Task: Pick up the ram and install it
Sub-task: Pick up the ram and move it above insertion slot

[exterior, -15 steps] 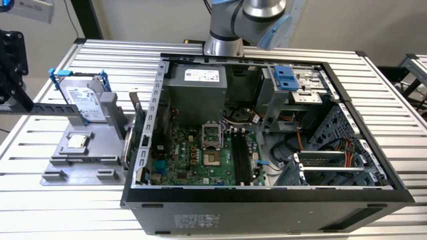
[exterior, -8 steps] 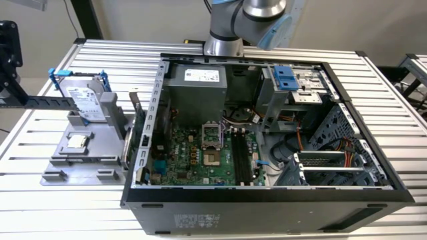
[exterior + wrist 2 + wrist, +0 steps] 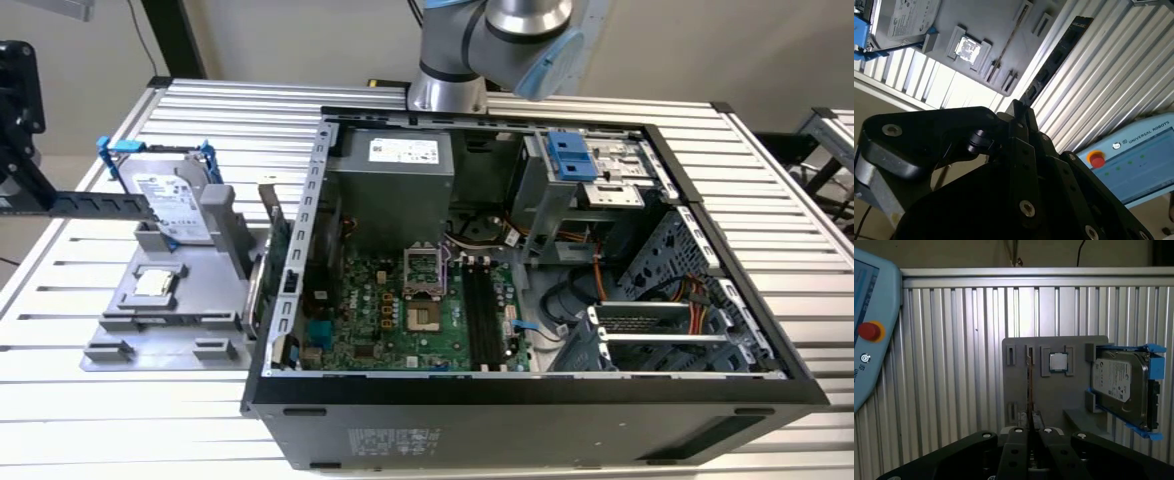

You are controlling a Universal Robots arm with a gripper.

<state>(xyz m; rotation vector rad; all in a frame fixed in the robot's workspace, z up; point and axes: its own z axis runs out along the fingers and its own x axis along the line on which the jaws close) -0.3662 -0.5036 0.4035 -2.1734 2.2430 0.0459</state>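
Gripper (image 3: pixel 1029 429) clamped on the ram (image 3: pixel 1055 57), held aloft at the exterior view's left, well apart from the memory slots (image 3: pixel 483 310). Risk: the long stick may pivot in this end grip and seat askew

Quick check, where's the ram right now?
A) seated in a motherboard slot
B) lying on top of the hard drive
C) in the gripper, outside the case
C: in the second wrist view the ram juts straight out of the gripper, whose fingers are shut on its near end. It hangs over the slatted table beside the grey holder, not in the case.
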